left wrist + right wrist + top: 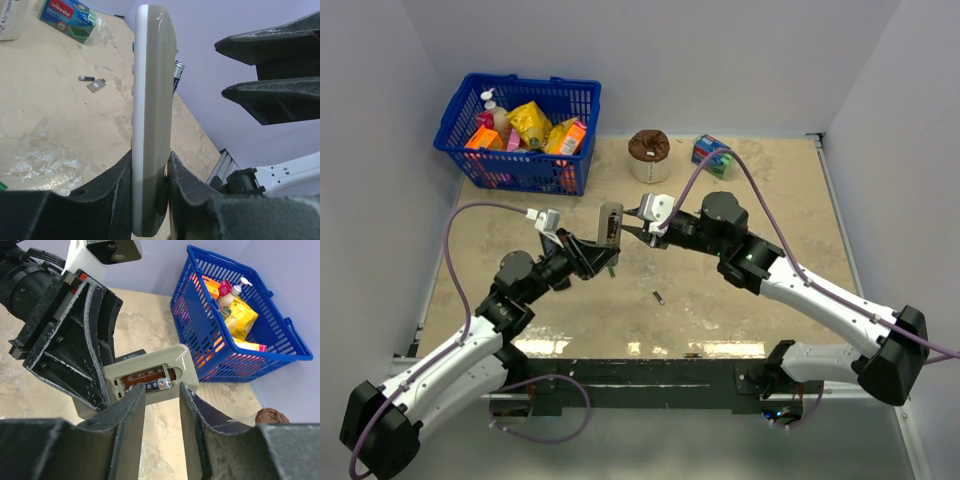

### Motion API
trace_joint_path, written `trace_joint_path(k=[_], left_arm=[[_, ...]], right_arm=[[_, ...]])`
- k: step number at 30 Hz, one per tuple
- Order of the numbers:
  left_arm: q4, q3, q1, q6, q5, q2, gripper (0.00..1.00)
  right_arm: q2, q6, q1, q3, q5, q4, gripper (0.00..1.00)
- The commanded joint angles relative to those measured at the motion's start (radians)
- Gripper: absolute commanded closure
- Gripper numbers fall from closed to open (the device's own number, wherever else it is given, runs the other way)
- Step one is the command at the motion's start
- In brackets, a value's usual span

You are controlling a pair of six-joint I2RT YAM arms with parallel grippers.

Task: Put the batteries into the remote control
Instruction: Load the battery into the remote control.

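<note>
A: Progress?
B: One battery (155,385) is in the remote control (175,357) bay, possibly not fully seated. Spare battery (86,78) lies on the desk (45,125), not yet loaded.
A: Jaws?
B: Left jaws clamp the remote control upright. Right jaws are narrowly parted and empty, just beside the bay.
</note>
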Motion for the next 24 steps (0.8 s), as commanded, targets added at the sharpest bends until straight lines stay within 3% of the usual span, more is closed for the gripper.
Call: trace_joint_path(k=[1,24], left_arm=[[0.081,0.044,0.000,-0.010,0.045,0.004,1.00],[0.102,0.044,-0.002,-0.004,0.077,0.018,1.00]], right_arm=[[0.019,-0.040,-0.002,0.040,-0.041,0.037,0.66],[0.056,-0.066,-0.011,0.075,-0.044,0.007,0.68]])
